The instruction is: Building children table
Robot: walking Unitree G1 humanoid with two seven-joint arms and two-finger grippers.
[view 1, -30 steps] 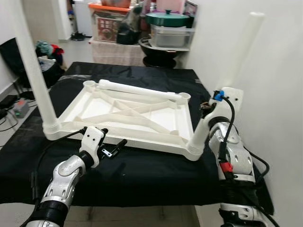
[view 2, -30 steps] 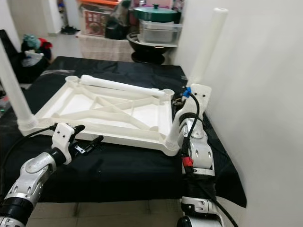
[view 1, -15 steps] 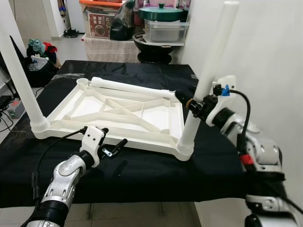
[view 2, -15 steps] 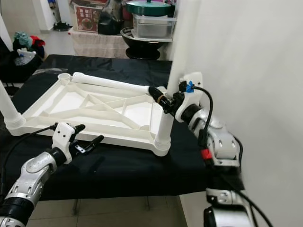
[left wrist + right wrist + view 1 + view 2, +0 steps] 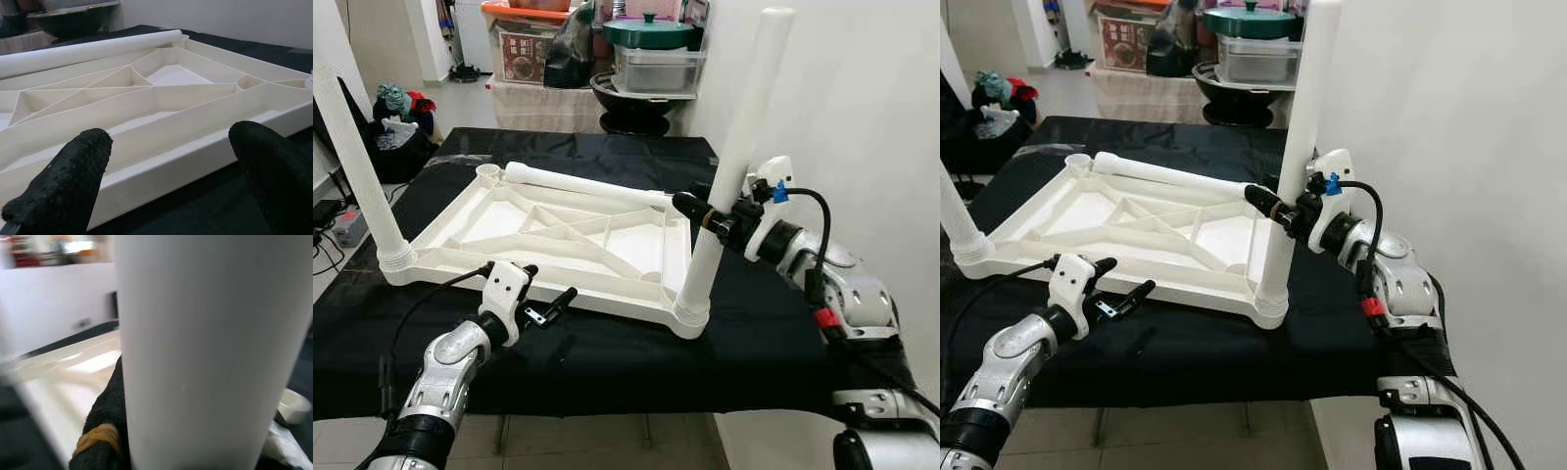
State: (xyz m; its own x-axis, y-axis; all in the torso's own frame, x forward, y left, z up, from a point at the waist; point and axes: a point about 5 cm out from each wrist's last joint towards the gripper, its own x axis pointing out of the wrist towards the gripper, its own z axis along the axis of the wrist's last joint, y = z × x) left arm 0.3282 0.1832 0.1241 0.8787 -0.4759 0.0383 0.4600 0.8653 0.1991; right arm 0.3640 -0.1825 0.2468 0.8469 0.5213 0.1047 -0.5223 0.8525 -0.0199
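A white children's table top (image 5: pixel 558 235) lies upside down on the black-covered table (image 5: pixel 607 362). Two white legs stand upright in its near corners, the front-left leg (image 5: pixel 352 166) and the front-right leg (image 5: pixel 744 127). A third loose leg (image 5: pixel 587 183) lies along the far edge. My right gripper (image 5: pixel 705 213) is shut on the front-right leg about a third of the way up; in the right wrist view that leg (image 5: pixel 195 342) stands close against a black finger (image 5: pixel 105 431). My left gripper (image 5: pixel 171 161) is open with nothing in it, just before the top's near rim (image 5: pixel 161 166).
A white wall (image 5: pixel 862 98) runs close along the table's right side. Behind the table stand a green-lidded pot (image 5: pixel 656 34), a metal tray and storage boxes. Bags and clothes (image 5: pixel 396 103) lie on the floor at the far left.
The camera has shifted. My right arm has come up from beside the front-right leg and its gripper now holds that leg. The left arm has not moved.
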